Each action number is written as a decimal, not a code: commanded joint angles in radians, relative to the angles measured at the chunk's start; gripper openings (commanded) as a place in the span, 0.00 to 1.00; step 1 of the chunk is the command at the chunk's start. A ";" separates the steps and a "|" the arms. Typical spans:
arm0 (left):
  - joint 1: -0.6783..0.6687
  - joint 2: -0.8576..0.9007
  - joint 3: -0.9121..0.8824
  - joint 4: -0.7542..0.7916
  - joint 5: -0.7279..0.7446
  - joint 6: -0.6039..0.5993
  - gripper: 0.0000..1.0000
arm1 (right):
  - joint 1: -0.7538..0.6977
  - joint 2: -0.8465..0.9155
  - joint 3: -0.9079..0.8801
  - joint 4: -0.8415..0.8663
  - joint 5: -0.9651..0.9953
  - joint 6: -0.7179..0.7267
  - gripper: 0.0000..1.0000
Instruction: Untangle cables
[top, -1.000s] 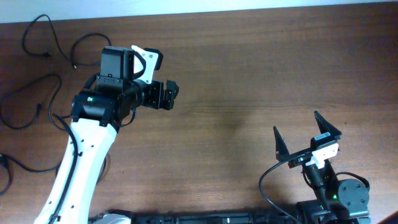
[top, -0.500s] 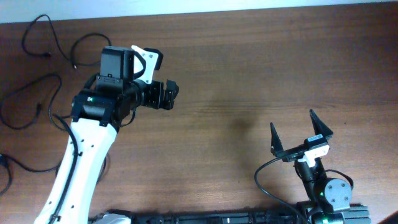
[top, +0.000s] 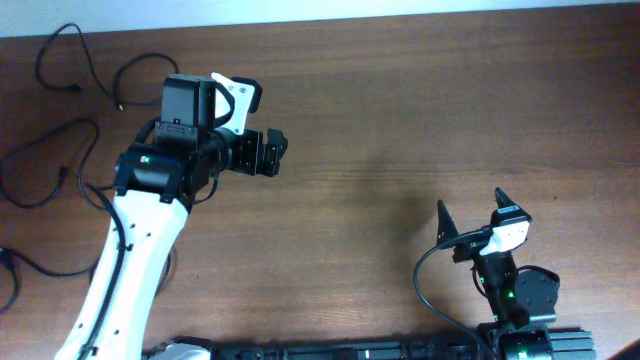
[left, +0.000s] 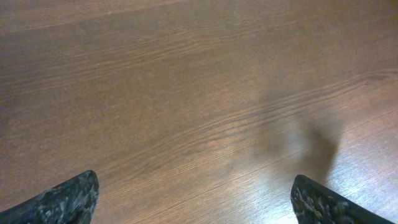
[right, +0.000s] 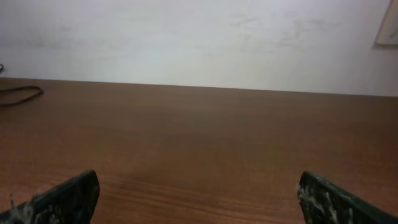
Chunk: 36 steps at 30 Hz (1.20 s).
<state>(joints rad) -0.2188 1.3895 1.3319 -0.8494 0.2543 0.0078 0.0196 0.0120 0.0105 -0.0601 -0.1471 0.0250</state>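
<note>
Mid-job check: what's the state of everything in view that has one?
cables: loose loops near the left edge of the table, untouched, partly out of frame.
left gripper: open, empty, above the table.
right gripper: open, empty, far from the cables.

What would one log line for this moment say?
left gripper: open, empty | right gripper: open, empty | cables: far left, untouched

Brown wood-grain table (top: 400, 120), faint sheen, thin matt black cables (top: 60, 60)

Soft even light, mild sheen on the table (top: 420, 90), diffuse shadow in left wrist view
</note>
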 joint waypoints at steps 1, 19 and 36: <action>-0.001 -0.008 0.013 0.000 0.003 0.008 0.99 | -0.015 -0.009 -0.005 -0.007 0.005 0.018 0.98; -0.001 -0.008 0.013 0.000 0.003 0.008 0.99 | -0.011 -0.009 -0.005 -0.019 0.076 0.010 0.98; -0.001 -0.008 0.013 0.000 0.003 0.008 0.99 | -0.013 -0.009 -0.005 -0.015 0.069 0.010 0.98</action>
<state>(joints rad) -0.2188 1.3895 1.3319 -0.8494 0.2543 0.0078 0.0017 0.0120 0.0105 -0.0677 -0.0898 0.0296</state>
